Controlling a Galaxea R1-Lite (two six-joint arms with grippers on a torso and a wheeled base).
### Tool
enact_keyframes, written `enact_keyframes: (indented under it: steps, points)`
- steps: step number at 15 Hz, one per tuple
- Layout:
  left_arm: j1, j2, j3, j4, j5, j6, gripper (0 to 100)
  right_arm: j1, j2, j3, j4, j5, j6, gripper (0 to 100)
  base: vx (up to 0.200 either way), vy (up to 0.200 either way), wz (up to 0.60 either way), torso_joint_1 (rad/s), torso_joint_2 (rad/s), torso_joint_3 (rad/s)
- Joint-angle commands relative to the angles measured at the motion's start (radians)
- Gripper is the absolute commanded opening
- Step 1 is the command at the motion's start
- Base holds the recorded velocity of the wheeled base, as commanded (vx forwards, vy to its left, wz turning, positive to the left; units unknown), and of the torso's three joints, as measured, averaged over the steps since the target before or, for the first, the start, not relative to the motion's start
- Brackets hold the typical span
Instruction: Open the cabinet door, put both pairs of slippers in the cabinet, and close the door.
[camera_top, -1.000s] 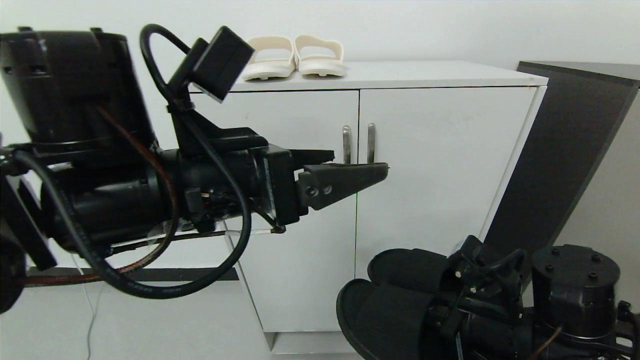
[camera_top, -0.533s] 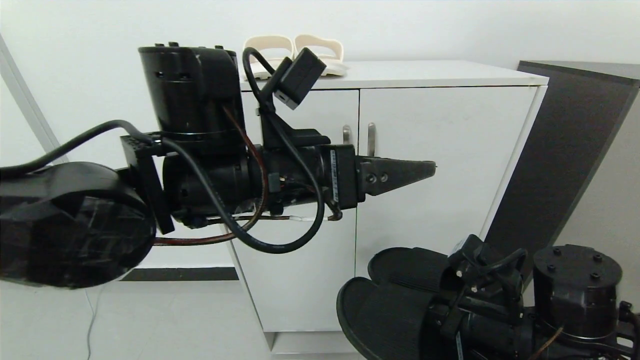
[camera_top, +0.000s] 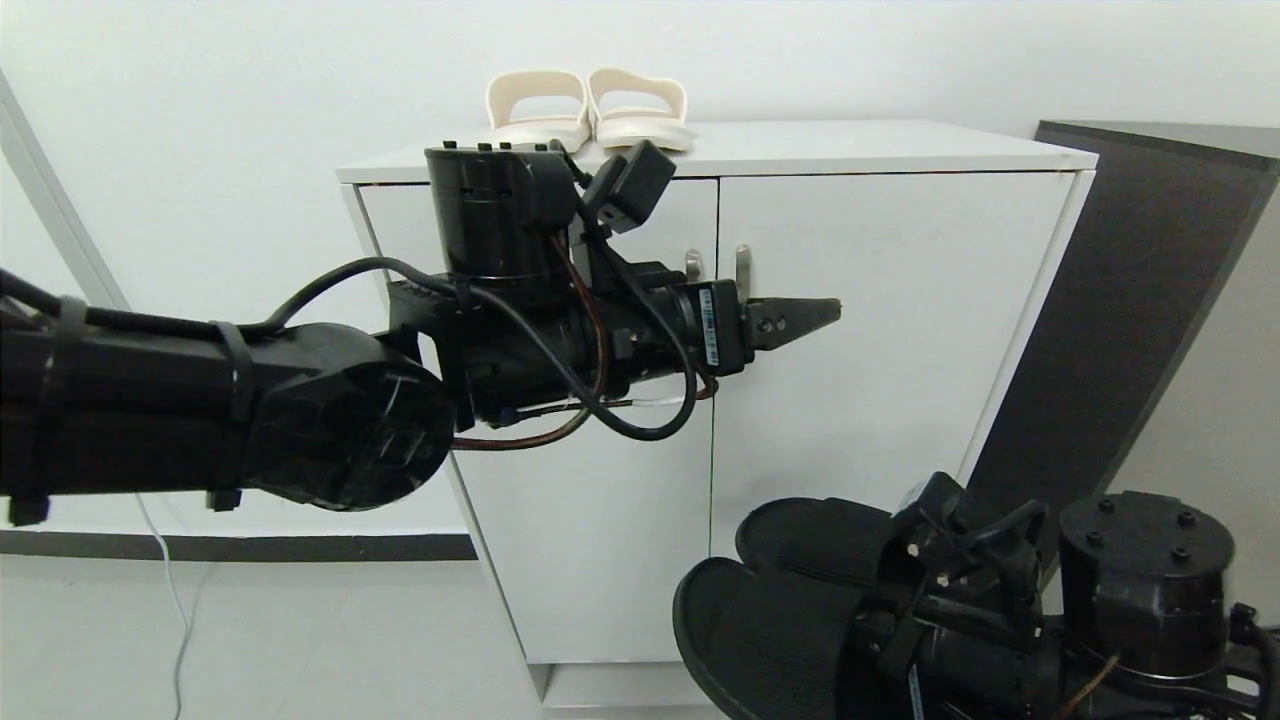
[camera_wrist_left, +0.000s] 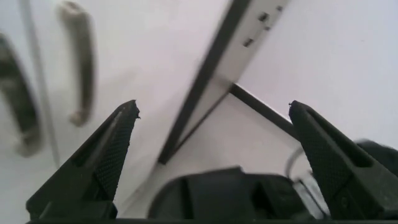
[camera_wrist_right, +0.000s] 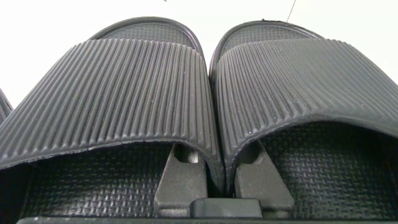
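The white cabinet (camera_top: 880, 300) stands with both doors shut, its two metal handles (camera_top: 742, 268) side by side at the middle seam. A cream pair of slippers (camera_top: 588, 108) rests on its top. My left gripper (camera_top: 815, 315) hovers in front of the right door, just right of the handles at their lower ends. In the left wrist view this gripper (camera_wrist_left: 212, 107) is open and holds nothing, with the handles (camera_wrist_left: 81, 68) off to one side. My right gripper (camera_wrist_right: 221, 183) is shut on the black pair of slippers (camera_top: 790, 590), low at the front right, fingers (camera_wrist_right: 180, 183) under the straps.
A dark grey panel (camera_top: 1130, 330) leans along the cabinet's right side. A white wall is behind, and a thin cable (camera_top: 180, 620) hangs down to the floor at the left. The left arm crosses in front of the left door.
The left arm has stretched out towards the cabinet, its gripper moving right past the handles and ending closer to the doors. The right arm and the black slippers have stayed put.
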Motion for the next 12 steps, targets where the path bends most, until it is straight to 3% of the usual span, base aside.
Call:
enact_keyframes:
  steps: [1, 4, 12]
  points:
    - [0.013, 0.021, -0.02, 0.003, 0.02, -0.001, 100, 0.0, 0.002, 0.0, 0.0, 0.001, 0.0, 0, 0.0, 0.0, 0.0, 0.0, 0.0, 0.0]
    - [0.013, 0.031, -0.03, 0.004, 0.089, 0.001, 100, 0.0, 0.004, 0.002, 0.0, 0.001, 0.0, 0, 0.0, 0.0, 0.0, 0.0, 0.0, 0.0]
    - [0.014, 0.094, -0.122, 0.056, 0.126, 0.004, 100, 0.0, 0.004, 0.006, 0.0, -0.001, -0.006, 0, 0.0, 0.0, 0.0, 0.0, 0.0, 0.0]
